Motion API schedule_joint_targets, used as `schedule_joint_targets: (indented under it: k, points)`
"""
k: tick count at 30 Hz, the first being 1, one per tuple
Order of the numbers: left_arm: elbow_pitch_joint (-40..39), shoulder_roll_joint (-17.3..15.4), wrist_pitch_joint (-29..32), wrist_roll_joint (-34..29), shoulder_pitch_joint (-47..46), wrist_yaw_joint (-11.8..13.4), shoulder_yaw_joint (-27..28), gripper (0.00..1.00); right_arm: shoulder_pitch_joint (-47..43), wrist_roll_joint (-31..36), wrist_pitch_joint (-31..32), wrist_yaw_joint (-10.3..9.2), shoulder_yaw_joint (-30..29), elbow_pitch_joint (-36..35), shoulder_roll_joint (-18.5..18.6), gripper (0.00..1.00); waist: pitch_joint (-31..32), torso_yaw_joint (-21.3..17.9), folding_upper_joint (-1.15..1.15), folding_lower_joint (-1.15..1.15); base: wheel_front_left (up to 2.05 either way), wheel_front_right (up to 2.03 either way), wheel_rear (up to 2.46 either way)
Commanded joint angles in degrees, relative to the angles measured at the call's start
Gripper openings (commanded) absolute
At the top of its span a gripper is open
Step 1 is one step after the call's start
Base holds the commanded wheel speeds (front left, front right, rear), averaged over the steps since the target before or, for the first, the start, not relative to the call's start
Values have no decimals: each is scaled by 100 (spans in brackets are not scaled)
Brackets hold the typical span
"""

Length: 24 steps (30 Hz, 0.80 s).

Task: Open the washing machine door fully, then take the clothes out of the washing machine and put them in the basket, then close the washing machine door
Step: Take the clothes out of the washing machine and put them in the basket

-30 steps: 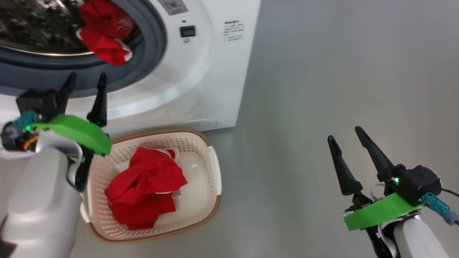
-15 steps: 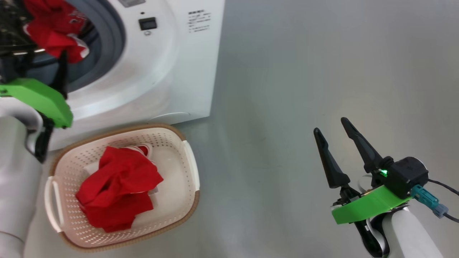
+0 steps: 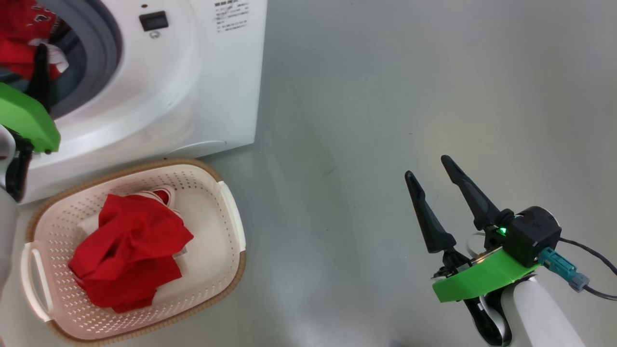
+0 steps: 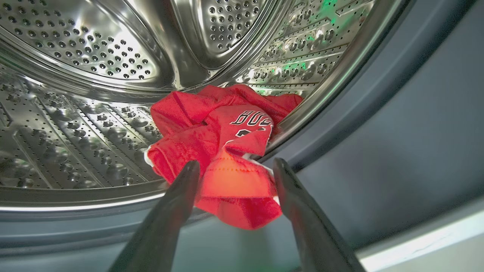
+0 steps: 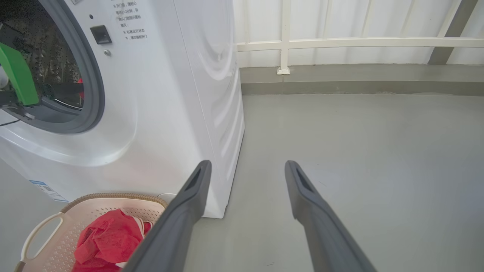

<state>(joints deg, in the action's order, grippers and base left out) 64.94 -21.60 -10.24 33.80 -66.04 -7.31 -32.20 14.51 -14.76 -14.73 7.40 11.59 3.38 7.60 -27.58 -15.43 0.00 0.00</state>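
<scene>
floor [image 3: 385, 96]: smooth grey | drum [image 4: 75, 56]: perforated steel | clothes [image 4: 223, 132]: crumpled red

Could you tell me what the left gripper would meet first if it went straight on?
Probably the crumpled red, white-trimmed garment at the perforated steel drum's lip, just ahead of the left gripper's open fingers.

Soft, even light lay over the grey floor [image 3: 366, 96] ahead of the right claw [image 3: 426, 166], leaving a pale sheen and only faint shadows. Beyond the left claw [image 4: 236, 162], the steel drum [image 4: 94, 56] glared with hard highlights and green flecks. That claw's fingers [image 4: 166, 215] were blurred, and lines bowed towards the edges.
</scene>
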Motion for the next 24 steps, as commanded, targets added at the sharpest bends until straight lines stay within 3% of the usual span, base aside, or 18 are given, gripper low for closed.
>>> schedule_joint_targets:
  k: [1,6,7,8,9,10,11,24]
  points:
    - [-52,-301,-39,76,-221,-17,16,100,88,-38,-27,9,129,-154,14,100,-59,-47,0,0,0,0,0]
    - [-9,-328,-36,235,-300,-17,-219,100,137,-28,-27,9,131,-160,11,100,-95,-64,0,0,0,0,0]
    - [-3,-331,-48,271,-305,-17,-258,86,142,-26,-27,9,128,-161,9,100,-91,-64,0,0,0,0,0]
    - [-3,-331,-48,271,-305,-17,-258,86,142,-26,-27,9,128,-161,9,100,-91,-64,0,0,0,0,0]
    - [14,-338,-68,343,-307,-17,-332,22,151,-23,-27,9,131,-159,4,100,-80,-67,0,0,0,0,0]
    - [14,-338,-68,343,-307,-17,-332,22,151,-23,-27,9,131,-159,4,100,-80,-67,0,0,0,0,0]
    - [24,-343,-79,378,-310,-17,-367,0,155,-21,-27,9,134,-159,1,100,-75,-68,0,0,0,0,0]
    - [-29,-272,-411,909,-163,-17,-558,0,126,-9,-27,9,64,-134,17,100,135,76,0,0,0,0,0]
